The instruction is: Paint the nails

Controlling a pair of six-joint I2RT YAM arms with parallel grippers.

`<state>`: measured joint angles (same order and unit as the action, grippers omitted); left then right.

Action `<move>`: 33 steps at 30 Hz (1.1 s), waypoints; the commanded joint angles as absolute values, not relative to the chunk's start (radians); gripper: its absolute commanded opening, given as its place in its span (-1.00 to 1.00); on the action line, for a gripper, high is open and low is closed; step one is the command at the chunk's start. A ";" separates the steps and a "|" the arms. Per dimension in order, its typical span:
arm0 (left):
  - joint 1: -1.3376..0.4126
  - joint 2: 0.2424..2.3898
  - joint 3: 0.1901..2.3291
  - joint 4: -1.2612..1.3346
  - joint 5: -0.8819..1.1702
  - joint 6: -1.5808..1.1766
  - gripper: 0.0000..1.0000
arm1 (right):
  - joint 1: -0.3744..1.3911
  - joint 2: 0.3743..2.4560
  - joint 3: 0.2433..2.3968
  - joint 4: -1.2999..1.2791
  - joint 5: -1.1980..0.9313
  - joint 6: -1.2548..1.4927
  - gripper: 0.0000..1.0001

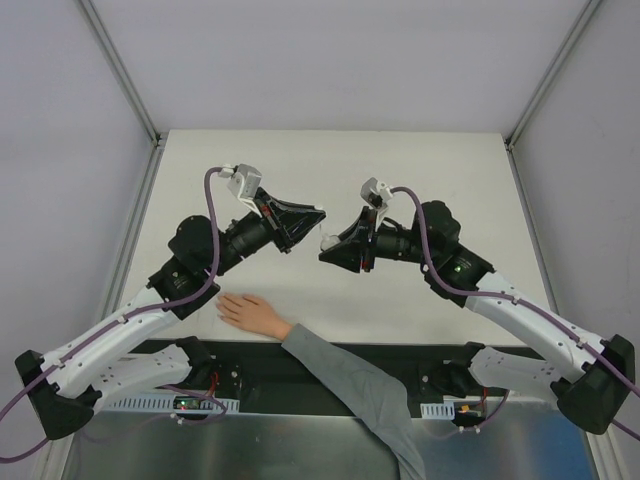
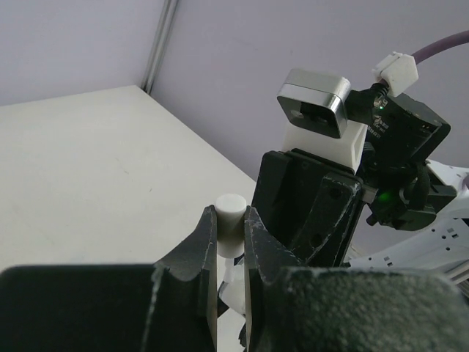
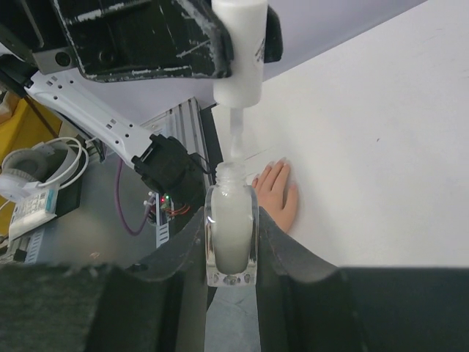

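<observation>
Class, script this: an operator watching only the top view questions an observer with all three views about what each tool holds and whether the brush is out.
Operator: What's in the right tool?
Observer: The right tool is shut on a bottle of whitish polish.
Operator: And the left?
Observer: The left tool grips the cap.
Operator: Brush out?
Observer: Not clear yet; the stem runs from the cap down to the bottle's neck.
</observation>
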<state>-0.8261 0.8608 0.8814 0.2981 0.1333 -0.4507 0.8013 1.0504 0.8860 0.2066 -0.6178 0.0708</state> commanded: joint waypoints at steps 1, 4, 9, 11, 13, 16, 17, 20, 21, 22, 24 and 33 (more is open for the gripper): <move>-0.841 0.865 0.874 0.425 0.141 -0.446 -1.00 | 0.790 1.020 0.884 0.307 -0.607 0.095 -0.99; -0.845 0.862 0.873 0.436 0.137 -0.454 -1.00 | 0.788 1.016 0.882 0.311 -0.612 0.098 -0.99; -0.847 0.856 0.865 0.459 0.118 -0.462 -1.00 | 0.788 1.006 0.881 0.316 -0.615 0.100 -1.00; -0.848 0.856 0.867 0.459 0.114 -0.462 -1.00 | 0.788 1.003 0.877 0.316 -0.615 0.098 -1.00; -0.847 0.859 0.867 0.459 0.113 -0.468 -1.00 | 0.787 1.002 0.877 0.316 -0.611 0.098 -0.99; -0.847 0.868 0.867 0.468 0.120 -0.482 -1.00 | 0.788 1.003 0.881 0.318 -0.611 0.100 -0.99; -0.850 0.868 0.864 0.471 0.121 -0.485 -1.00 | 0.788 1.005 0.885 0.319 -0.614 0.100 -0.99; -0.848 0.874 0.868 0.479 0.130 -0.491 -1.00 | 0.788 1.002 0.884 0.321 -0.608 0.101 -0.99; -0.848 0.879 0.868 0.477 0.130 -0.492 -1.00 | 0.788 0.999 0.884 0.322 -0.604 0.100 -0.99; -0.850 0.880 0.870 0.479 0.130 -0.495 -1.00 | 0.787 0.996 0.881 0.324 -0.601 0.100 -1.00; -0.850 0.884 0.868 0.482 0.132 -0.500 -1.00 | 0.788 0.997 0.885 0.324 -0.604 0.103 -1.00; -0.854 0.877 0.859 0.486 0.126 -0.514 -1.00 | 0.787 0.989 0.879 0.333 -0.589 0.104 -0.99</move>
